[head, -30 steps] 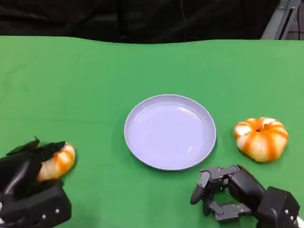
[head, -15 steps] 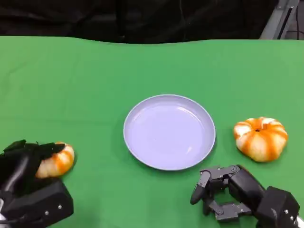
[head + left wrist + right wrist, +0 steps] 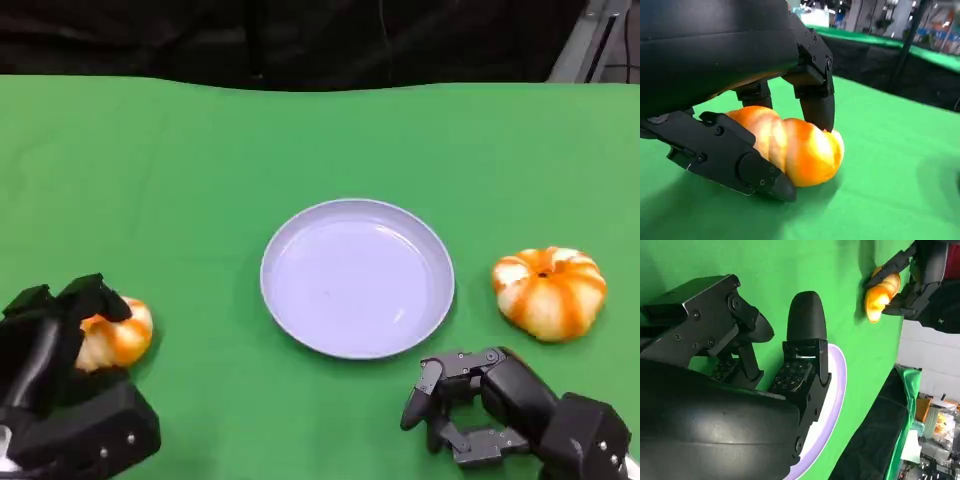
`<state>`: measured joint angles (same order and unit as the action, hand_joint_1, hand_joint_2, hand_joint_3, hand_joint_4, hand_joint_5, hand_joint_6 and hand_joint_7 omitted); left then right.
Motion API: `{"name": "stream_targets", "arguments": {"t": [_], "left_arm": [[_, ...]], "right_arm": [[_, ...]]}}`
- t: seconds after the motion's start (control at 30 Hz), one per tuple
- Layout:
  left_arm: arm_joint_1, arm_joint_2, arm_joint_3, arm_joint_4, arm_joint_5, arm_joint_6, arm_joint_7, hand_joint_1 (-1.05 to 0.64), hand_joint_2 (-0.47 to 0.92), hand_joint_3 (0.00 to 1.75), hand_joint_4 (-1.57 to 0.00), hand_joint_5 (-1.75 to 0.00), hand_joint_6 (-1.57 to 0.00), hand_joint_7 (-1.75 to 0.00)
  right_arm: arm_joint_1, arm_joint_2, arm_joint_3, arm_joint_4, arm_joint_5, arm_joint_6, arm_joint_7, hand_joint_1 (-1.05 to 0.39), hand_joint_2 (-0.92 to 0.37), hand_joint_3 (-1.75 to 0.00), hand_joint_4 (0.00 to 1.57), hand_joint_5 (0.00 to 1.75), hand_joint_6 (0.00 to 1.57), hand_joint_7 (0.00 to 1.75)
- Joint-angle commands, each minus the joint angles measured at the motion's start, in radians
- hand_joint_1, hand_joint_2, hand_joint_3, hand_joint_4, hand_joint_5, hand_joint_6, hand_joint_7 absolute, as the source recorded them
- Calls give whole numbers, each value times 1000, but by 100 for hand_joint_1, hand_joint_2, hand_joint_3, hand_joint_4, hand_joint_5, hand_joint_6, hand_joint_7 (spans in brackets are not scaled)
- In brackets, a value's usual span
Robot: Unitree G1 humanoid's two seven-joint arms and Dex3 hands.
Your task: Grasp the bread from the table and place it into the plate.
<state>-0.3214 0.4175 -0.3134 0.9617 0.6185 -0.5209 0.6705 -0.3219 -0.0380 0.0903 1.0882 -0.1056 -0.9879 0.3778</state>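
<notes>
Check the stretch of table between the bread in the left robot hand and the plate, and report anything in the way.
Nothing visible blocks it. The left robot hand grips the bread at the table's near left, and only bare green cloth lies between it and the plate. The second bread sits to the right of the plate.

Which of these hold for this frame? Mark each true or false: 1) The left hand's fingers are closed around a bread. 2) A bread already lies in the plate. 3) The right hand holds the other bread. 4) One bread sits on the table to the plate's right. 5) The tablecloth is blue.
1) True: the left hand has its fingers wrapped around the bread.
2) False: the plate holds nothing; both breads are outside it.
3) False: the right hand holds nothing, and the second bread lies apart from it.
4) True: it lies untouched on the table right of the plate.
5) False: the cloth is green.
</notes>
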Motion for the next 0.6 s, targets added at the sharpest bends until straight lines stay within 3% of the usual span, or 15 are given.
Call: {"name": "stream_targets", "arguments": {"t": [0.03,0.33,0.6], "left_arm": [[25,17,2,-53,27,6,49,-4,81,0,-61,-174,-62,-146],[73,38,15,-179,68,-3,107,-2,81,0,-61,-175,-59,-151],[102,58,24,-270,95,-16,129,-3,80,0,-64,-171,-65,-141]], "right_arm": [[-4,-10,0,0,6,9,-2,22,-58,-107,98,133,99,96],[-11,-9,0,7,3,4,-6,21,-57,-109,99,133,100,96],[-12,-5,1,8,2,1,-7,21,-56,-109,99,134,100,97]]}}
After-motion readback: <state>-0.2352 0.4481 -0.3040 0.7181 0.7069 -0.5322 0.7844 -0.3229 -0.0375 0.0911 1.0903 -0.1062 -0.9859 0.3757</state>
